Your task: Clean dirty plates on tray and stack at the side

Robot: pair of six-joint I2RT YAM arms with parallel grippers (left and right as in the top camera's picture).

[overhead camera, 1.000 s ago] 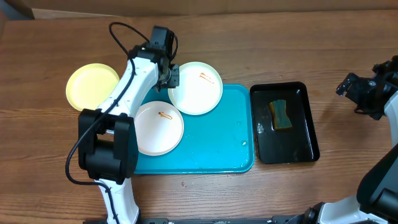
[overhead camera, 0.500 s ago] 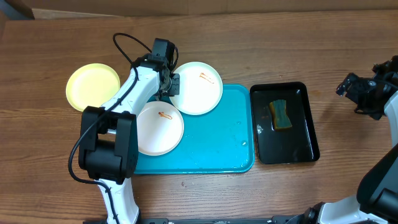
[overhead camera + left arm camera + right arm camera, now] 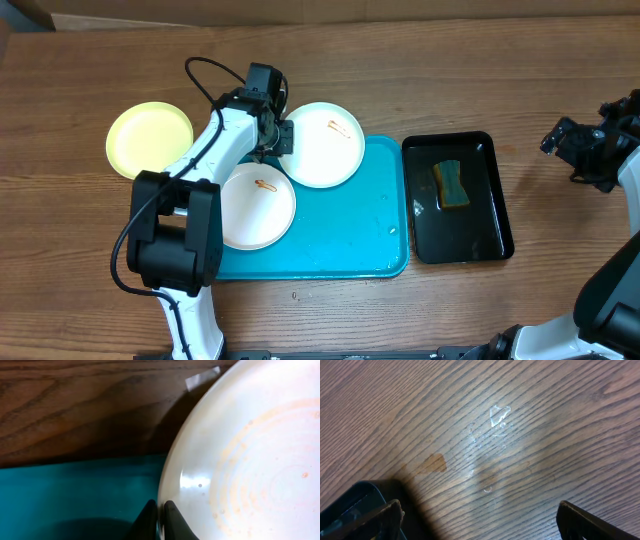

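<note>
The turquoise tray (image 3: 350, 235) carries two white plates. The back plate (image 3: 323, 144) has an orange smear and overhangs the tray's far rim. My left gripper (image 3: 281, 137) is shut on its left rim. In the left wrist view the fingertips (image 3: 160, 520) pinch the rim of that plate (image 3: 250, 460) above the tray (image 3: 75, 495). The front white plate (image 3: 256, 205), also smeared, lies at the tray's left end. A pale yellow plate (image 3: 150, 139) rests on the wood left of the tray. My right gripper (image 3: 565, 140) is open over bare table at the far right, with nothing between its fingers (image 3: 485, 520).
A narrow black tray (image 3: 457, 197) holding a green-yellow sponge (image 3: 451, 184) stands right of the turquoise tray. My left forearm and elbow cover the tray's left edge. A wet patch (image 3: 495, 420) shows on the wood under my right gripper.
My left gripper has closed on the back white plate's rim. The plate has shifted slightly to the right. The right arm has not moved.
</note>
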